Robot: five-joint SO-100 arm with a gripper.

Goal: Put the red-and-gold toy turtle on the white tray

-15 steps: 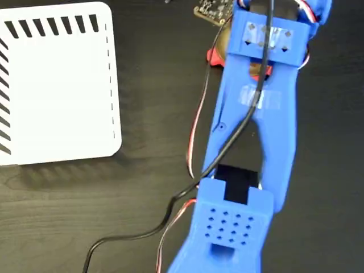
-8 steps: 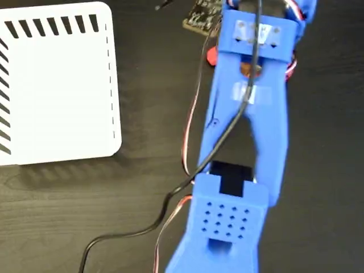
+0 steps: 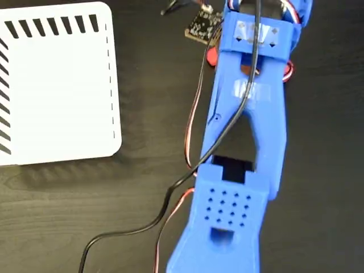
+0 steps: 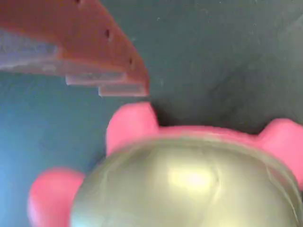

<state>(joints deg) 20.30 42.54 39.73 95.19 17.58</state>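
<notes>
Fixed view, from the left: the white tray (image 3: 57,85) lies flat on the dark wood-grain table (image 3: 85,193), filling the upper left corner and cut off by the left edge. Black slanted slots run along its top and left sides, and a line of thin dashes runs down its right side. Its surface is bare. Right of the tray, well apart from it, a black cable (image 3: 170,193) and red-and-white wires (image 3: 190,136) trail across the table beside the blue arm (image 3: 239,170). The arm reaches from the bottom edge up to the top right. A small dark circuit board (image 3: 200,27) sits by its upper left side. Just below that board, a sliver of the red-and-gold toy turtle (image 3: 211,55) shows at the arm's left edge; the rest is hidden under the arm. The turtle rests on the table, far to the right of the tray.

Wrist view: the turtle fills the lower frame, very close and blurred, with its gold domed shell (image 4: 189,184) ringed by coral-red feet. One orange-red finger (image 4: 80,42) of the gripper hangs above the upper-left foot. The other finger is out of frame, so I cannot tell whether the gripper is parted or clamped.
</notes>
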